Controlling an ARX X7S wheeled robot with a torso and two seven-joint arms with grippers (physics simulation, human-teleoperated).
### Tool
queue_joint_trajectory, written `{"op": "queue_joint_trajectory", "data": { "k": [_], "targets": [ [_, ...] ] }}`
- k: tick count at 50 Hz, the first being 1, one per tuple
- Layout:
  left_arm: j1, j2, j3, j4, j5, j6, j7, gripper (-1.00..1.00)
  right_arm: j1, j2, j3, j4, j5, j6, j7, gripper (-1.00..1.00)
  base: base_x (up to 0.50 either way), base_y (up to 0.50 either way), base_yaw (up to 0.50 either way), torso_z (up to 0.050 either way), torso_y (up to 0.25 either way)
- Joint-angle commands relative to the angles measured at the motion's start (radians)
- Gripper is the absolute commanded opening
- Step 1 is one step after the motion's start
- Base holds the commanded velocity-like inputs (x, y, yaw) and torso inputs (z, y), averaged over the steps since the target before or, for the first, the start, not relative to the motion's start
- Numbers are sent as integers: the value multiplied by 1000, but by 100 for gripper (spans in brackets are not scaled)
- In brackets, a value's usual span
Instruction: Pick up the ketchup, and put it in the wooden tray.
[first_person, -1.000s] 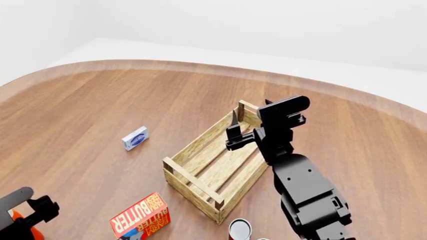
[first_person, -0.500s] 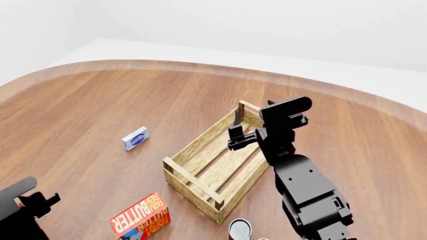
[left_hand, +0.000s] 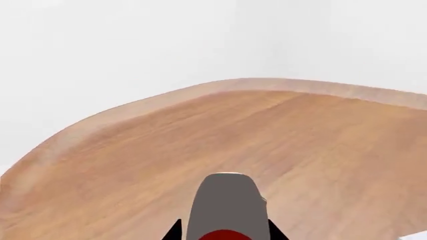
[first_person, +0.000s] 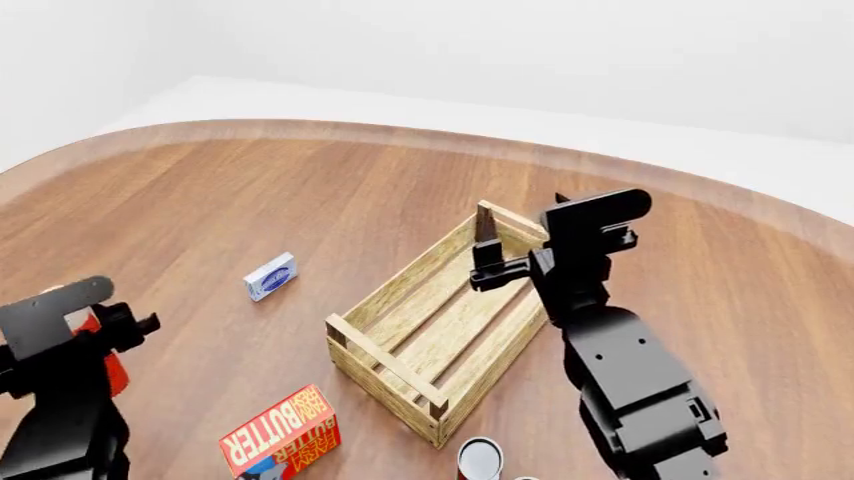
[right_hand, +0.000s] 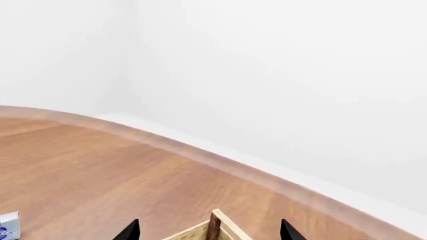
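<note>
Ketchup in left gripper — jaws closed on bottle, raised off worktop, well apart from wooden tray, on butter box side. Right gripper above tray's far corner post — jaws spread, holding nothing. Small blue-white box near tray.

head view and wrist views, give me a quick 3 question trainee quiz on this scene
1. True or false: the slim orange-red ketchup bottle already lies in the pale slatted wooden tray.
2. Which gripper has the bottle: A left, B right?
3. Fill in: the red-and-yellow butter box lies ____ the tray.

Key: 1 false; 2 A; 3 outside.
</note>
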Motion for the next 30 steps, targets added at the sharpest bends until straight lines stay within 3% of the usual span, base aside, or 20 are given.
{"op": "queue_joint_trajectory", "data": {
  "k": [1,18,30],
  "targets": [
    [-158,11,144,110,16,-121,90,-100,-14,43,43,-90,28,50,31,100,0,0,0,0,0],
    [-473,159,334,-173,25,-73,311,-100,-57,108,108,-220,56,132,96,100,0,0,0,0,1],
    [-750,321,400,-737,48,252,456,-100,-112,147,164,-274,78,156,136,100,0,0,0,0,1]
  ]
}}
